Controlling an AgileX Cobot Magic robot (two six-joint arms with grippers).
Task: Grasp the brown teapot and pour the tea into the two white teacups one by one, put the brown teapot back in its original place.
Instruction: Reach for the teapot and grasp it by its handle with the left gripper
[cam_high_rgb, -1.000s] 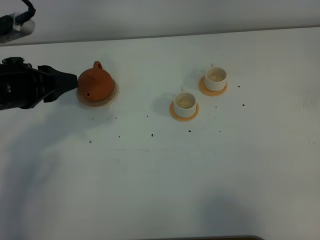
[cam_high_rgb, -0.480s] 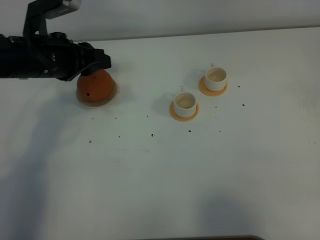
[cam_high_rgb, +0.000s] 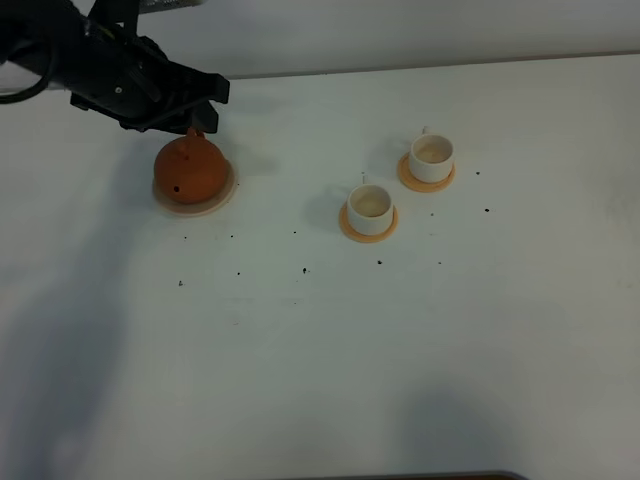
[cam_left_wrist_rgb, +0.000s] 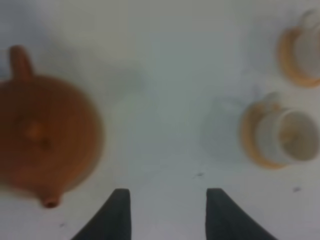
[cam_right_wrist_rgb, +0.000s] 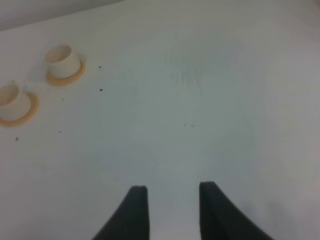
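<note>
The brown teapot (cam_high_rgb: 189, 171) sits upright on its pale beige saucer (cam_high_rgb: 222, 196), the original place, at the left of the table. My left gripper (cam_high_rgb: 211, 104) hovers just behind and above the teapot's handle, open and holding nothing. In the left wrist view the teapot (cam_left_wrist_rgb: 43, 140) lies off to one side of the open left gripper (cam_left_wrist_rgb: 167, 200), not between the fingers. The two white teacups (cam_high_rgb: 369, 203) (cam_high_rgb: 431, 153) stand on orange-tan coasters to the right, both with pale liquid inside. My right gripper (cam_right_wrist_rgb: 172, 197) is open over bare table, far from the teacups (cam_right_wrist_rgb: 62, 59) (cam_right_wrist_rgb: 11, 100).
Small dark specks (cam_high_rgb: 304, 269) are scattered on the white table in front of the teapot and cups. The table's back edge (cam_high_rgb: 420, 68) runs just behind the left arm. The right arm does not show in the exterior high view.
My left arm has swung from the teapot's left side up and over it to its far side. Teapot and cups have stayed put.
</note>
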